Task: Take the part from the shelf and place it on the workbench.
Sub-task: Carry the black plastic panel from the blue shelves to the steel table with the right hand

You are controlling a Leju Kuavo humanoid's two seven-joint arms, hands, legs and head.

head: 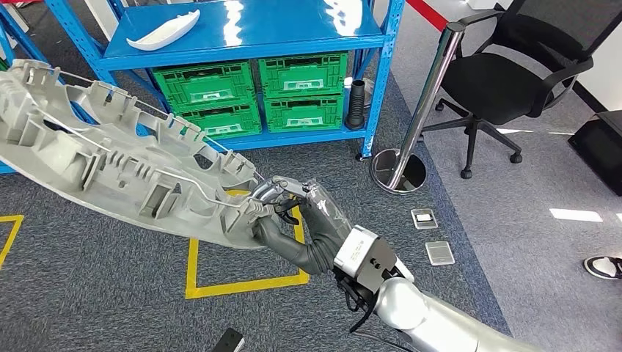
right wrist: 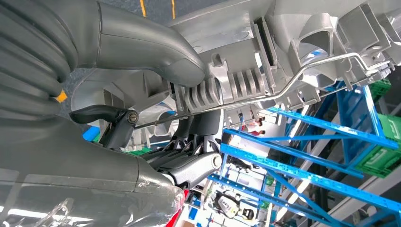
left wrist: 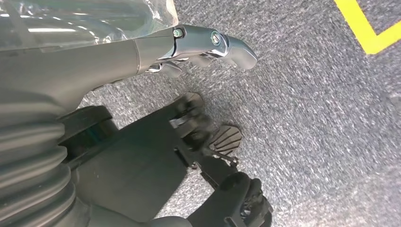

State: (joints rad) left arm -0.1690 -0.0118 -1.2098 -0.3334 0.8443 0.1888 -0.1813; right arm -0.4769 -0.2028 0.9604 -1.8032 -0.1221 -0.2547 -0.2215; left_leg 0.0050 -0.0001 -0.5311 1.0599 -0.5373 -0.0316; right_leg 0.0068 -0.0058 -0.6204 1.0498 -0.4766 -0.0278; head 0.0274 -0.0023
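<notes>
Since the part [head: 110, 158] is long and ribbed, it is gripped at one end only, and the rest is carried out across the left half of the head view, clear of the carpet. It is a grey moulded panel with a thin wire rod running along its ribs. The right hand [head: 282, 213], at the centre of the head view, is closed around the near end of the part: in the right wrist view the thick thumb is pressed against one face while the darker fingers [right wrist: 198, 137] are hooked over the ribs on the other, so the part is pinched between them, probably so that the ribs can serve as a firm hold.

The left hand [left wrist: 189, 61] is seen hanging over the grey carpet with its fingers open and nothing held.

The blue shelf [head: 242, 37] is set along the top of the head view; a white curved piece [head: 163, 32] is left on it, with green crates [head: 257, 92] stacked below. The table is not in sight, so the placing step is judged to be yet undone.
</notes>
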